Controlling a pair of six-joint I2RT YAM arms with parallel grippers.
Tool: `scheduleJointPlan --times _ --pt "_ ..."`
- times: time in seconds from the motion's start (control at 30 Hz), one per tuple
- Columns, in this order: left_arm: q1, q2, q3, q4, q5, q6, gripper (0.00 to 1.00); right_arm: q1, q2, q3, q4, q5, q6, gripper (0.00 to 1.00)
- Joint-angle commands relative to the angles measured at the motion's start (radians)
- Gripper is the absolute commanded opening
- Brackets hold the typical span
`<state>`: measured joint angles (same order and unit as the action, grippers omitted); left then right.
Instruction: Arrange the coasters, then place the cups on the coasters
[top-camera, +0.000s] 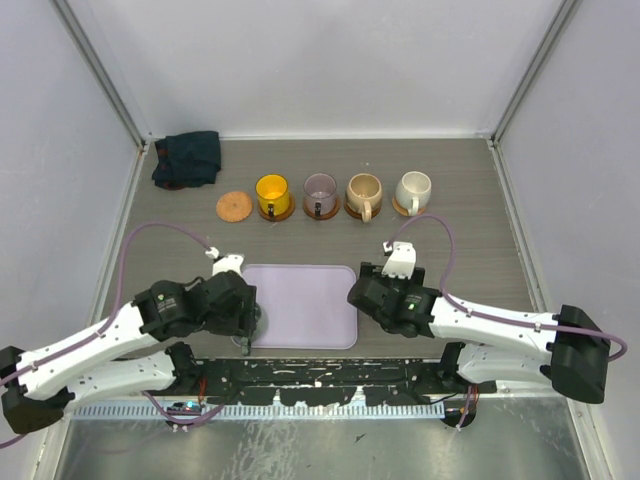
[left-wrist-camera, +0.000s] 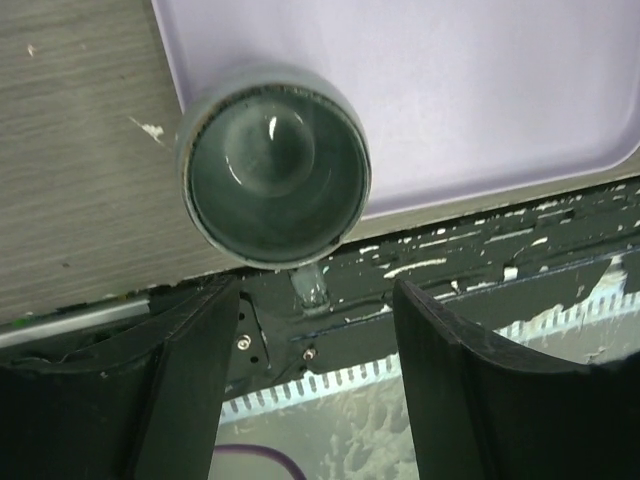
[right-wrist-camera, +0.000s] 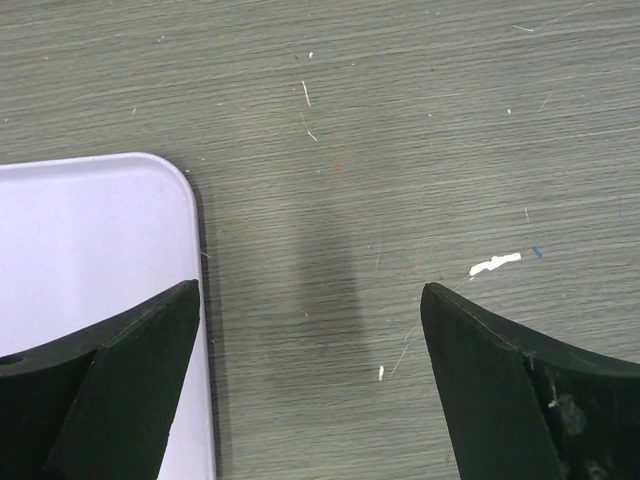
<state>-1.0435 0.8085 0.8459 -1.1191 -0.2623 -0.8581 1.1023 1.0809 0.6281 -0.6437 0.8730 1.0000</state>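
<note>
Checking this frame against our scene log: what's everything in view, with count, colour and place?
coasters: five, brown or orange-tan, far row; leftmost bare
cups: four, yellow-orange, purplish, tan, cream-white, on the other coasters
grey-green cup: one, at tray's near left corner
tray: one, lilac, near centre
cloth: one, dark teal, far left corner
table: one, grey wood-grain
arms: two, white and black, near edge
left end effector: one, black, open, just short of grey-green cup
right end effector: one, black, open, empty, above table beside tray

Robot lab test cell: wood-grain table (top-camera: 470, 200) enclosed by plain white panels (top-camera: 320, 60) on aluminium posts (top-camera: 98, 70), with arms (top-camera: 110, 345) bolted to paint-chipped black rail (top-camera: 320, 372).
</note>
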Motion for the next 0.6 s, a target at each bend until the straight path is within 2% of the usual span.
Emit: scheduleJointPlan --times 0.0,0.33,0.57 --pt "-0.060 0.006 -0.011 -0.049 0.004 -0.089 0.65 -0.001 0.008 0.032 0.049 0.018 -0.011 0.96" --pt "-0.212 0.101 -0.071 0.006 -0.028 -0.197 0.64 -0.001 0.017 0.014 0.068 -0.013 -0.008 0.96" --pt "-0.234 0.130 -0.135 0.073 -0.074 -0.228 0.60 -0.001 0.008 -0.005 0.075 -0.021 -0.002 0.96"
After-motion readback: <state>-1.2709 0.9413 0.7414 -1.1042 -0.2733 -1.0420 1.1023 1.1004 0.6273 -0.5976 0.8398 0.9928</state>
